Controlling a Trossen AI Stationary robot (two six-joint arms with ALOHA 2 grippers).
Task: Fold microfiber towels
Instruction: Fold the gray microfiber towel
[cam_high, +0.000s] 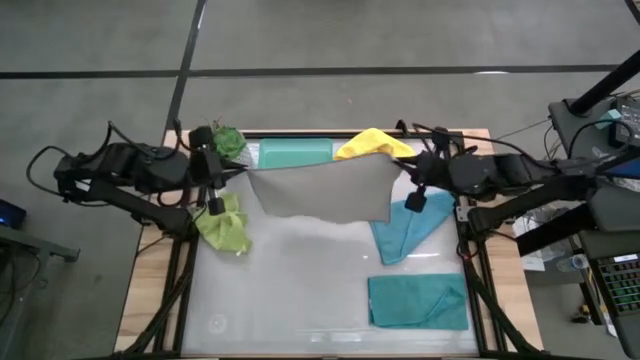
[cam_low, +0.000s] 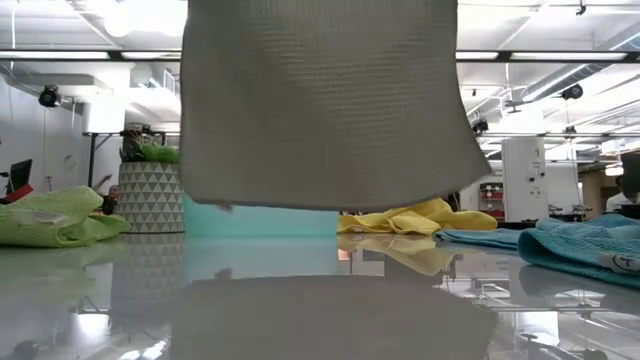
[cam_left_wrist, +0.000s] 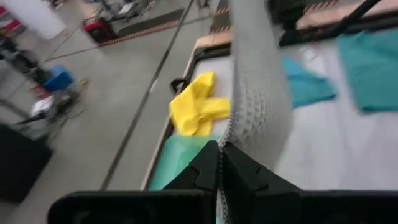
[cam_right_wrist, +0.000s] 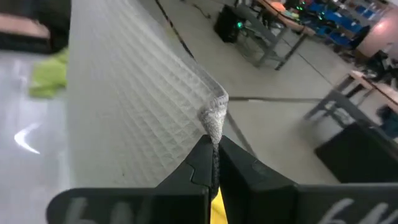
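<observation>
Low view: white tag (cam_low: 622, 262) on teal towel (cam_low: 585, 250), unreadable.

Grey concrete floor (cam_high: 330, 35) around the table, crossed by dark seam lines. White glossy tabletop (cam_high: 300, 290) with wood edging (cam_high: 140, 300). Beyond, open workshop: white ceiling with strip lights (cam_low: 540, 58), exposed ducts, white wall at left. Triangle-patterned planter (cam_low: 147, 197) at the far edge. Workbenches (cam_right_wrist: 273, 28) and blue bins farther off.

At the desk's (cam_high: 300, 300) far edge you have a mint tray (cam_high: 295, 153), with a potted plant (cam_high: 228, 140) at its far-left corner.
</observation>
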